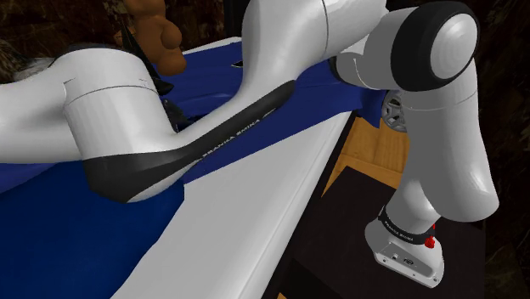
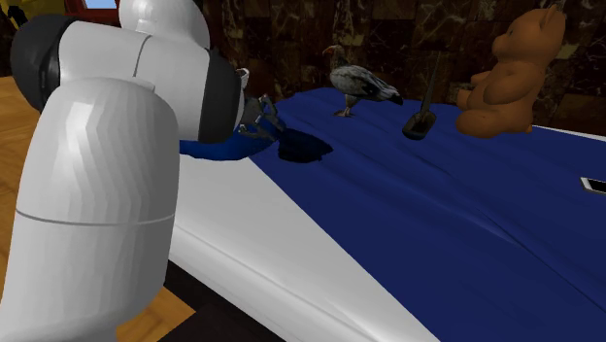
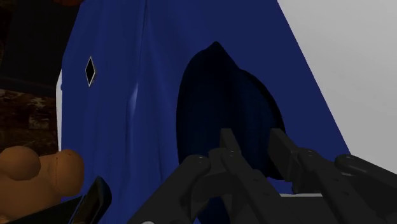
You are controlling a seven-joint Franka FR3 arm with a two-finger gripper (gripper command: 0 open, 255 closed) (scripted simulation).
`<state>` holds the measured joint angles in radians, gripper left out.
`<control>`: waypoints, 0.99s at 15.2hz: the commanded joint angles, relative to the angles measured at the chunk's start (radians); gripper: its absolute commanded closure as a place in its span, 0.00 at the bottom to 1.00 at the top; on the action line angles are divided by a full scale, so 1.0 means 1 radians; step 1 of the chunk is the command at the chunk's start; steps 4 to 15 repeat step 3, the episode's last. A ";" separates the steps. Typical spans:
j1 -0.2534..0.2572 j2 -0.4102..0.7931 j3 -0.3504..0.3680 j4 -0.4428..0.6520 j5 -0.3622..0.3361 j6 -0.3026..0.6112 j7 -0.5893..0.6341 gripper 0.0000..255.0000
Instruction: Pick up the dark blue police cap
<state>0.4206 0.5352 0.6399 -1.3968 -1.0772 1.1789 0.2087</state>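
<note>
The dark blue police cap [image 2: 303, 148] lies on the blue bed cover [image 2: 437, 214] near its corner, close to the white edge of the bed. In the wrist view the cap [image 3: 222, 102] is a dark rounded shape just beyond the fingers. My black gripper [image 2: 266, 126] hovers beside the cap, on the second exterior view's left, slightly above it. The gripper [image 3: 257, 149] stands open. Its two fingertips are apart, with the cap's near side visible through the gap, and neither clasps the cap. In the shoulder view my arm [image 1: 212, 144] covers the cap's area.
A brown teddy bear [image 2: 510, 73], a bird figure [image 2: 361, 85] and a small dark upright object [image 2: 420, 124] stand farther along the cover. A flat phone-like thing [image 2: 592, 183] lies at the far right. The white bed edge [image 1: 255, 221] drops to a wooden floor [image 1: 374, 144].
</note>
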 commanded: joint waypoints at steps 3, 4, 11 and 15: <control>0.007 -0.005 0.000 0.023 -0.004 -0.018 -0.019 1.00; 0.007 -0.005 0.000 0.023 -0.004 -0.018 -0.019 1.00; 0.007 -0.005 0.000 0.023 -0.004 -0.018 -0.019 1.00; 0.007 -0.005 0.000 0.023 -0.004 -0.018 -0.019 1.00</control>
